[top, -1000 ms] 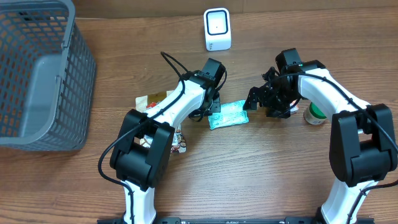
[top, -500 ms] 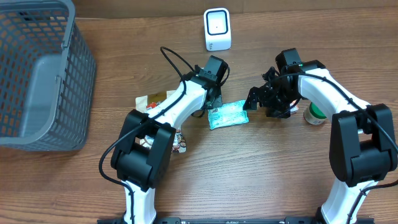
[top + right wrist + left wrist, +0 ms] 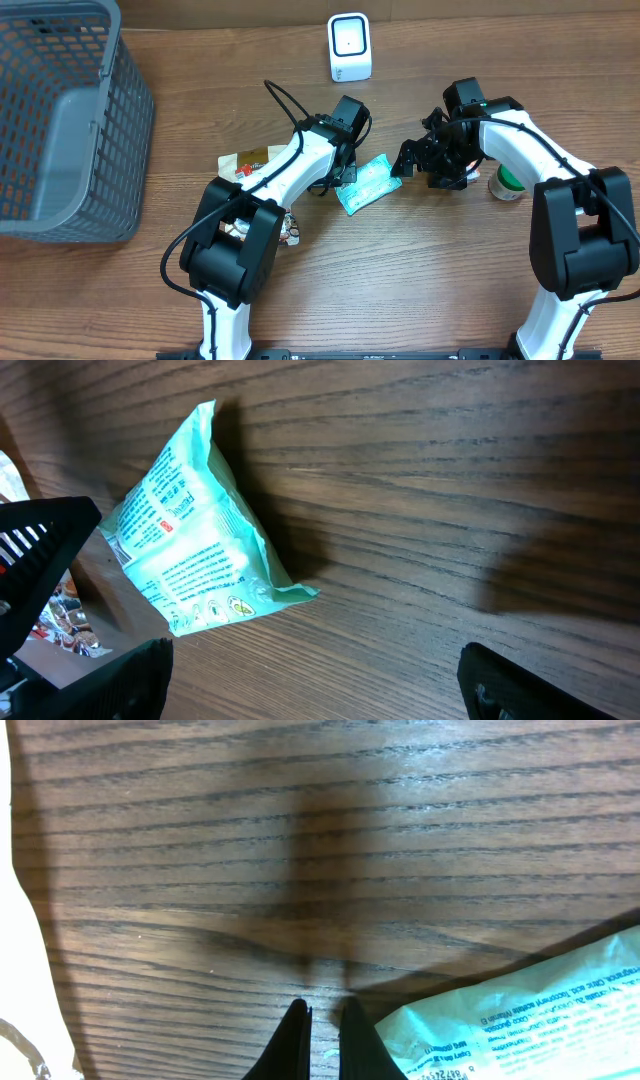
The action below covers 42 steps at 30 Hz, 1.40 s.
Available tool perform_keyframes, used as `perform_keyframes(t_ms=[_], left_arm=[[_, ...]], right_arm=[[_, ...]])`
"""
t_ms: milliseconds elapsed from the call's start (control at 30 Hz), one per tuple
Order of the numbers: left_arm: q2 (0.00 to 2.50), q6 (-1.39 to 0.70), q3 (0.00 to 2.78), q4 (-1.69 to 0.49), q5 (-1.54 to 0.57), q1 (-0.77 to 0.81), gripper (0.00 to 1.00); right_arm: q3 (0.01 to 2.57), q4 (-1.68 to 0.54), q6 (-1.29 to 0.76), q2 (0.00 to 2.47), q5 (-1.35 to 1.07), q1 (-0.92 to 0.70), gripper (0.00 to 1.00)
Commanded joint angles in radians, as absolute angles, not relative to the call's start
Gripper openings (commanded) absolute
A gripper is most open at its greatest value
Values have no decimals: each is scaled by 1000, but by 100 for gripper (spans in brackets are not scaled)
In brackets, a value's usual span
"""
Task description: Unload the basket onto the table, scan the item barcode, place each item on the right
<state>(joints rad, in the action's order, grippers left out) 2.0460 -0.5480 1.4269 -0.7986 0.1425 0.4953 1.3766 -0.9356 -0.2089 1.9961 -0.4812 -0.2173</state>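
Fingers of the left gripper (image 3: 345, 172) are pinched shut, apparently on the left corner of the teal packet (image 3: 364, 184), which tilts off the table (image 3: 420, 290) – its long axis slanting toward the right gripper (image 3: 408, 160), spread wide and empty just beside it. The scanner (image 3: 349, 47) stands well beyond – left arm nearer

We point our left tool (image 3: 322, 1015) downward, jaws pressed together; our right tool (image 3: 315, 665) faces it from the side, jaws spread wide.

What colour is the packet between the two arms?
The packet is mint green with dark print, clearest in the right wrist view.
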Motion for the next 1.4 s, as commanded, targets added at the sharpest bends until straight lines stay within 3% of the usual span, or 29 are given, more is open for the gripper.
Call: perform_keyframes(t_ms=[0, 300, 1367], left_arm=[[2018, -527, 1462, -815, 135, 477, 4], [1977, -429, 1559, -882, -123, 426, 4], [2140, -411, 1506, -894, -181, 439, 4]], right_arm=[[1400, -933, -200, 1958, -472, -216, 93], [1400, -924, -201, 1958, -472, -221, 93], [1394, -885, -201, 1959, -472, -268, 92]])
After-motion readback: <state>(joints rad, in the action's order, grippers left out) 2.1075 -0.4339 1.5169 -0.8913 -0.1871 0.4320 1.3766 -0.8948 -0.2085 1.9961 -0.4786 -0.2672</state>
